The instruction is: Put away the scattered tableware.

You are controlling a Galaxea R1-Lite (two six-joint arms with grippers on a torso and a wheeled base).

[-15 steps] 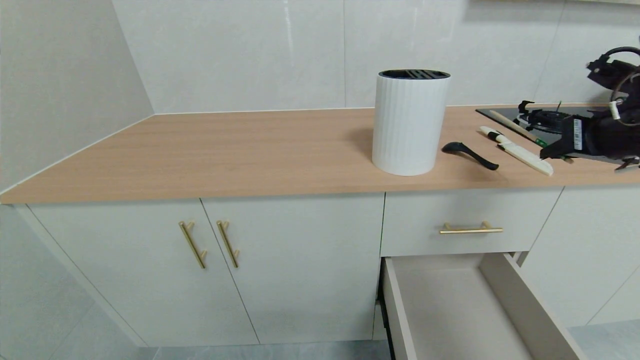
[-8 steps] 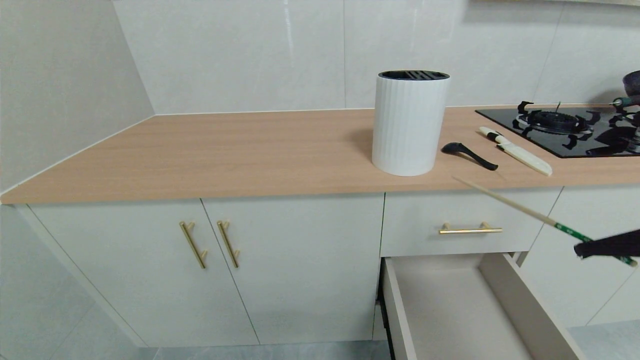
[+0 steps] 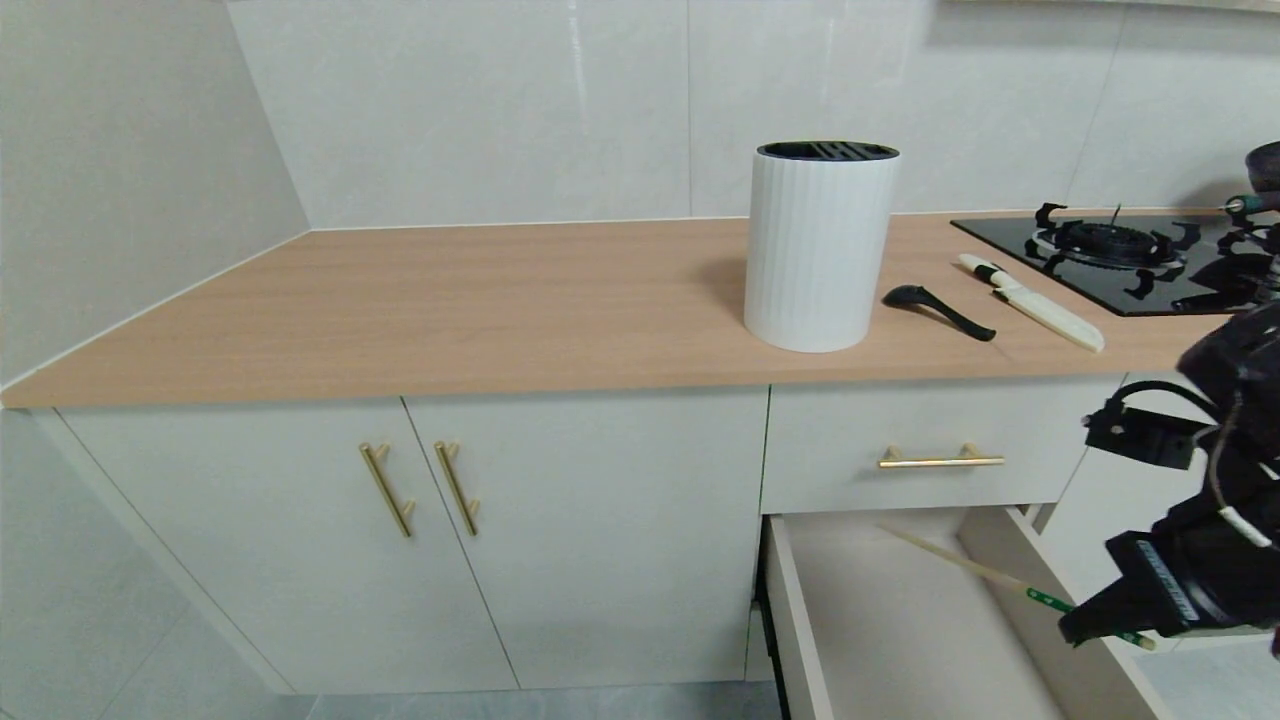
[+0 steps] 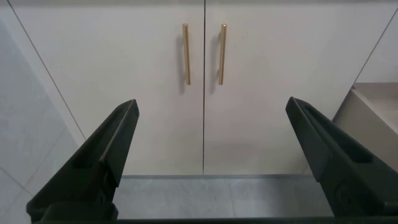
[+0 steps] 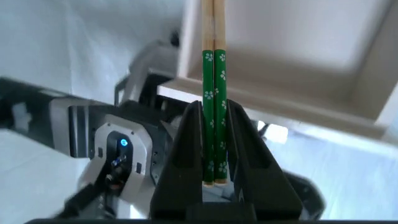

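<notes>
Right gripper (image 3: 1100,622) is clamped on the pair of chopsticks (image 3: 985,572) at their green ends, tips slanting over the open drawer (image 3: 880,620). The drawer's front is cut off by the frame, and whether the tips touch its floor is hard to tell. Left gripper (image 4: 211,106) gapes wide before the cabinet doors (image 4: 261,124). On the counter (image 3: 500,300), a black spoon (image 3: 935,305) and a knife (image 3: 1035,302) lie beside the white holder (image 3: 820,245).

pale wood chopsticks (image 5: 212,37) with green ends, white flower print, black right pincer (image 5: 213,109), white ribbed holder (image 3: 818,255) black slotted top, black spoon (image 3: 938,308), cream knife (image 3: 1040,305) with black band, light wood-grain surface (image 3: 450,300), cream drawer (image 3: 790,600), gold handles (image 3: 941,460), black hob (image 3: 1115,265)
</notes>
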